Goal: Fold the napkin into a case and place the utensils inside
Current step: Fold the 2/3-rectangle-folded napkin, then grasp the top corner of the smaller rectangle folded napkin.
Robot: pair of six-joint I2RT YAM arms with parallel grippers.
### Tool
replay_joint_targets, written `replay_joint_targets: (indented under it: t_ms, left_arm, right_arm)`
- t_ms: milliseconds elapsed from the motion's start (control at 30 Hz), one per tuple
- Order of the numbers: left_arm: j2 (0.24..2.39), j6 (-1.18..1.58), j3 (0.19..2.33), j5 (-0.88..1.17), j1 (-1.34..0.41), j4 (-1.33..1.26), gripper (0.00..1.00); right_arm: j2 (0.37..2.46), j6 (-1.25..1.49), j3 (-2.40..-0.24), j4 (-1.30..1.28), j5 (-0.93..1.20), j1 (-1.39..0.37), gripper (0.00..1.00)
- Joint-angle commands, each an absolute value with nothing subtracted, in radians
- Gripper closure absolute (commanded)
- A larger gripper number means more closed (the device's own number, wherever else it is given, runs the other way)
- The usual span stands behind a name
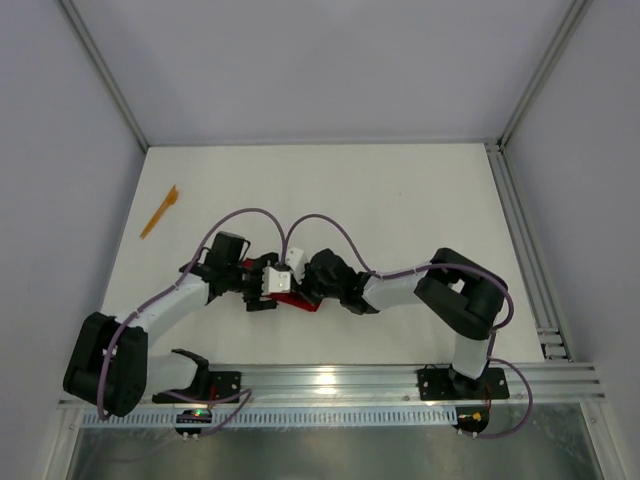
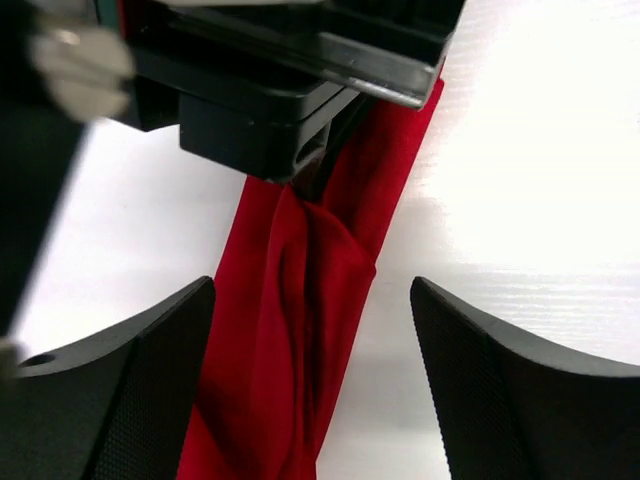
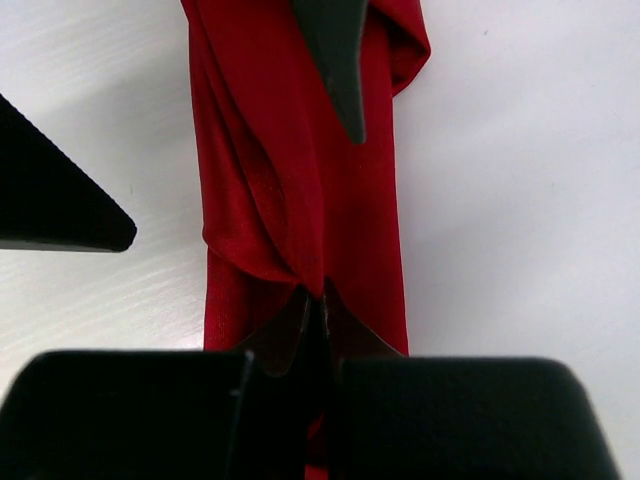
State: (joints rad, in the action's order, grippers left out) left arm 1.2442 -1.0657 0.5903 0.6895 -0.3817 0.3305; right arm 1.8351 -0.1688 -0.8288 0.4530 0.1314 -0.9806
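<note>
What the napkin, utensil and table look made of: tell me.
The napkin: soft matte cloth; it folds and creases. The utensil: probably plastic, thin and orange, too small to confirm. The table: hard, smooth white surface, slightly reflective; material unclear.

No legible text or labels, seemingly.

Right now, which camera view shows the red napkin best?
The right wrist view: the napkin runs down the middle as a long folded strip. The left wrist view shows it too, its top hidden by the right fingers. The top view shows only a red sliver.
</note>
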Motion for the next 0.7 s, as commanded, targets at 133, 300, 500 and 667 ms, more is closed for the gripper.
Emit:
replay_joint_targets:
  t_ms: [133,300,500,667]
  left_arm:
    - [1.187,-1.058,0.629,0.87,-0.239,0.343,0.21]
    - [1.201,-1.187,0.637,0.815,-0.245,0.437,0.19]
    - [1.21,-1.215,0.551,0.707,-0.301,0.305,0.16]
    - [1.264,-1.224,0.543,0.663,-0.316,0.265,0.23]
  right_arm:
    - [1.859,-0.094,-0.853,0.557,0.182,-0.974,0.97]
    - [1.878,-0.043,-0.859,0.597,0.218,-0.95,0.97]
    - [1.899,-0.029,-0.885,0.587,0.216,-0.951,0.97]
    - [1.901,-0.009,-0.903,0.586,0.216,-0.95,0.97]
